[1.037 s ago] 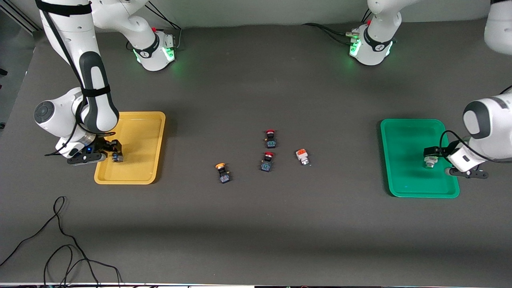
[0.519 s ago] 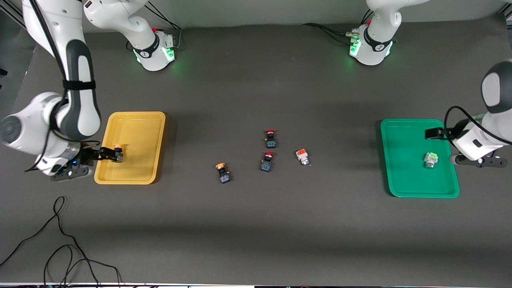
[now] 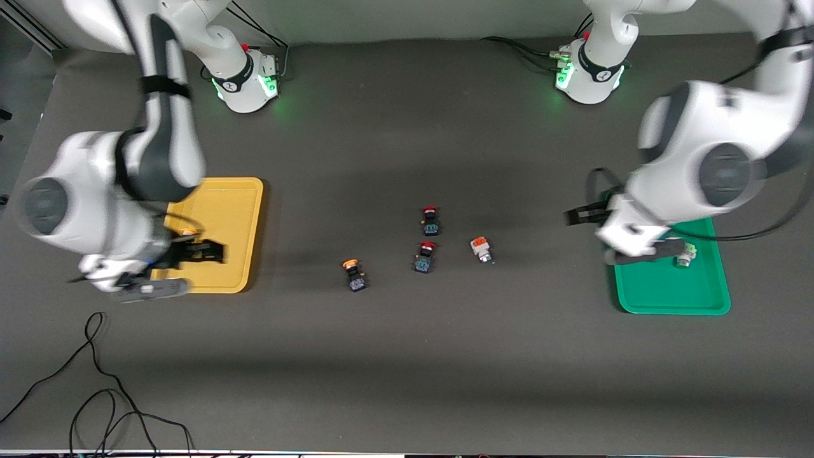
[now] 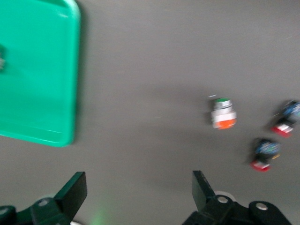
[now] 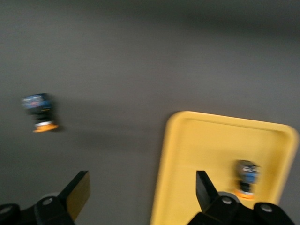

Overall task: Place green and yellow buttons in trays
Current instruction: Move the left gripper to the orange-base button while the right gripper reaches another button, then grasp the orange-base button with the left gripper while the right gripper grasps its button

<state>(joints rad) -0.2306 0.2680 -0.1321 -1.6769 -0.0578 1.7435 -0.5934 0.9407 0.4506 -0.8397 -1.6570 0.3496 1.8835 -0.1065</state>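
My right gripper (image 5: 140, 197) was spread wide and empty over the yellow tray (image 3: 238, 210), where one yellow-capped button (image 5: 246, 179) lay; my left gripper (image 4: 138, 197) was also spread and empty, over the table by the green tray (image 3: 668, 296), with the green-capped button (image 3: 685, 257) lying in it. On the table between the trays were another yellow-capped button (image 3: 353, 275), the white orange-capped button (image 3: 481, 249) and two red-capped buttons (image 3: 430, 221)
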